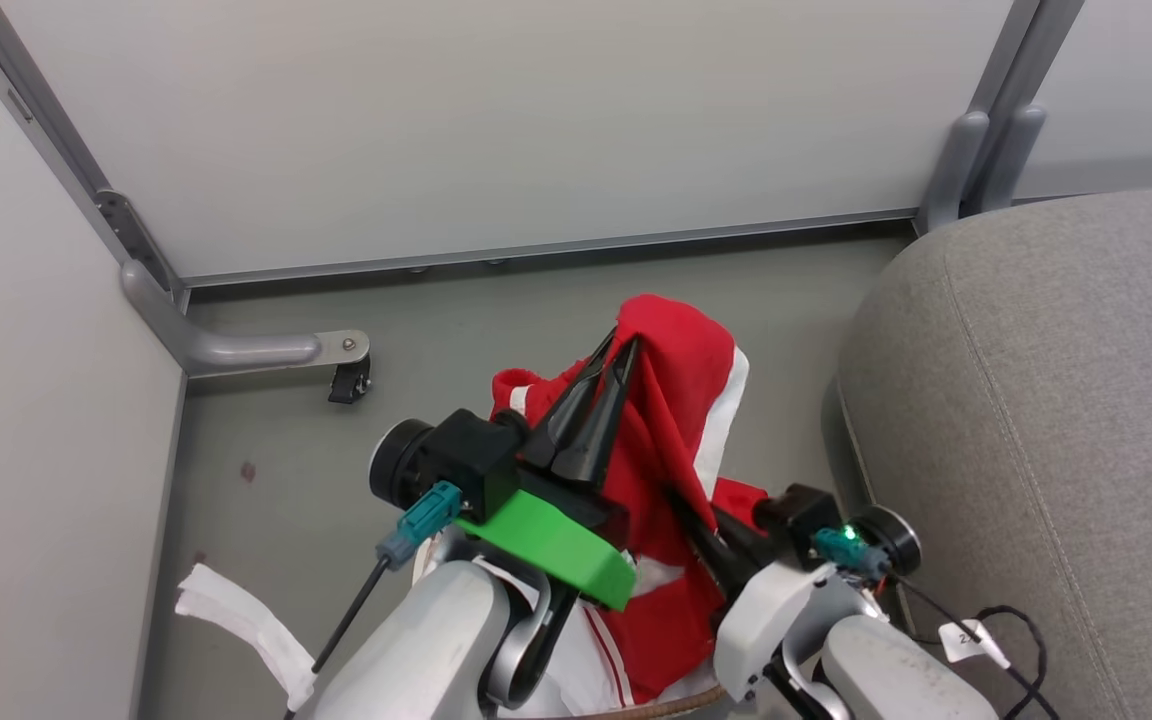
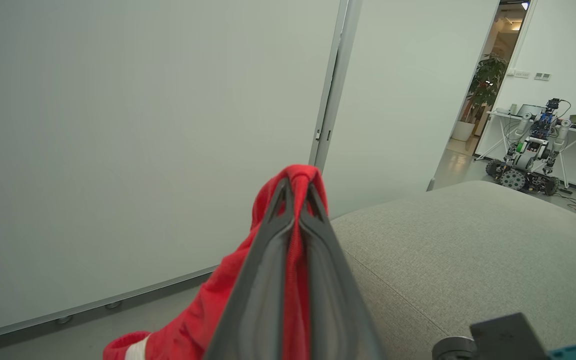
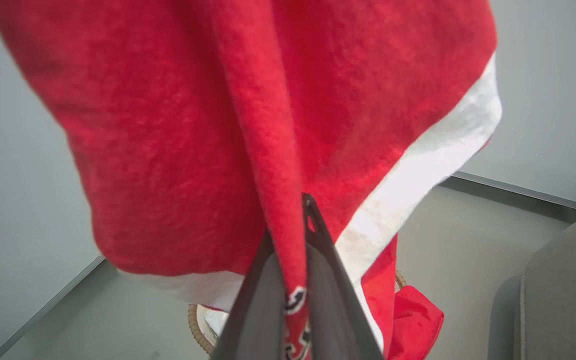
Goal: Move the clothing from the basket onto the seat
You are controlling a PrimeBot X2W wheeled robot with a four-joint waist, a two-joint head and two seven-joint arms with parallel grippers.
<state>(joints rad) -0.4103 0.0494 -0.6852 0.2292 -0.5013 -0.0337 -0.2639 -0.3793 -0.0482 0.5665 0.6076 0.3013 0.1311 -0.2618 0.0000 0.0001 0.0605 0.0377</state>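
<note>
Evidently left gripper (image 1: 621, 350) and right gripper (image 3: 307, 202) both clamped the clothing (image 1: 681, 400) mid-frame; its hem needed to clear the basket (image 3: 195, 325) before swinging right onto the seat (image 1: 1036, 400).

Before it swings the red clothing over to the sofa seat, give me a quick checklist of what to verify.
1. Left tool shut on the clothing at its top fold: ok.
2. Right tool shut on a lower fold: ok.
3. Clothing lifted clear of the basket: cannot tell, its lower end is hidden.
4. Seat close by on the robot's right: ok.
5. Both tools hold the same garment: cannot tell.
</note>
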